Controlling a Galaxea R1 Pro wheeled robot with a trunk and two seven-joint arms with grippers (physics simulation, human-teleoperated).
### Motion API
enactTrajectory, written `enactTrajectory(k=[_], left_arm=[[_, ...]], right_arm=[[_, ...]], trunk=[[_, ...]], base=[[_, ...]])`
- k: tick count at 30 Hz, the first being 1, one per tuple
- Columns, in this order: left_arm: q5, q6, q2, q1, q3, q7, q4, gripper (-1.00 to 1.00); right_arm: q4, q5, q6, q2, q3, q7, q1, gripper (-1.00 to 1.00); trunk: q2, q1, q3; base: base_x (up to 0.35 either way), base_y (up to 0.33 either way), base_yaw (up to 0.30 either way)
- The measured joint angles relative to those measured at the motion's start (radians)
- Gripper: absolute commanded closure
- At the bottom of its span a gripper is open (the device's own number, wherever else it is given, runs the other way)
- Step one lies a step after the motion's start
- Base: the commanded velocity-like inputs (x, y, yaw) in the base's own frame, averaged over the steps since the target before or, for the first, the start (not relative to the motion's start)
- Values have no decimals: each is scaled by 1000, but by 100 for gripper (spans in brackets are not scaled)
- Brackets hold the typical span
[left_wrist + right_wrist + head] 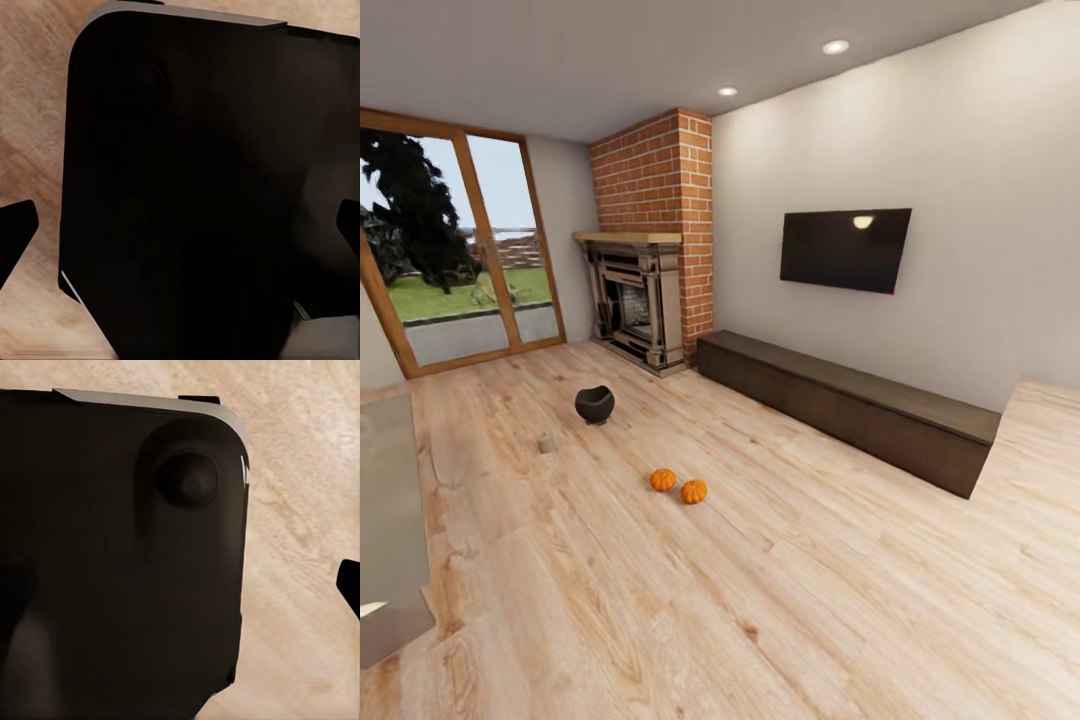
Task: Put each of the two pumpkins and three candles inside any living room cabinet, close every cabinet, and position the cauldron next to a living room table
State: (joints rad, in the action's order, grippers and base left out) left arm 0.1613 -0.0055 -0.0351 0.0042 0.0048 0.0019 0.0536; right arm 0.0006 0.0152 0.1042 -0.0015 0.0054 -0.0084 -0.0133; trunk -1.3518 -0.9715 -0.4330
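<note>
Sitting together on the wood floor (810,600), the two pumpkins (678,486) almost touch, well apart from the closed cabinet (850,400) along the wall under the television (845,248). The cauldron (594,403) stands nearer the fireplace (635,300), with a small greyish thing (546,442) beside it, too small to identify. The desk (390,520) is cut off by the picture's left edge. In both wrist views a dark robot body (195,195) blocks most of the floor. Dark finger tips (15,232) show at the edges, but how far either pincer is open cannot be told.
</note>
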Motion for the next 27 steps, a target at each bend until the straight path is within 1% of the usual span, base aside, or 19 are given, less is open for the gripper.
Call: enactTrajectory(k=[3,10,16,22,27], left_arm=[[0,1,0,0,0,1,0,-100],[-2,-10,-1,0,2,2,0,-100],[-9,-9,-2,0,-4,6,0,-100],[-8,-9,-3,0,-4,6,0,-100],[-10,-8,-4,0,-5,6,0,-100]], right_arm=[[0,0,0,0,0,0,0,-100],[0,0,1,-1,-1,0,0,-100],[0,0,2,-1,0,-1,0,-100],[0,-9,3,0,-4,0,0,-100],[0,-8,3,0,-4,0,0,-100]], trunk=[[21,12,9],[21,12,10],[21,12,10],[21,12,10],[21,12,10]], base=[[0,0,1],[19,-8,0],[227,-143,0],[268,-188,0],[273,-198,0]])
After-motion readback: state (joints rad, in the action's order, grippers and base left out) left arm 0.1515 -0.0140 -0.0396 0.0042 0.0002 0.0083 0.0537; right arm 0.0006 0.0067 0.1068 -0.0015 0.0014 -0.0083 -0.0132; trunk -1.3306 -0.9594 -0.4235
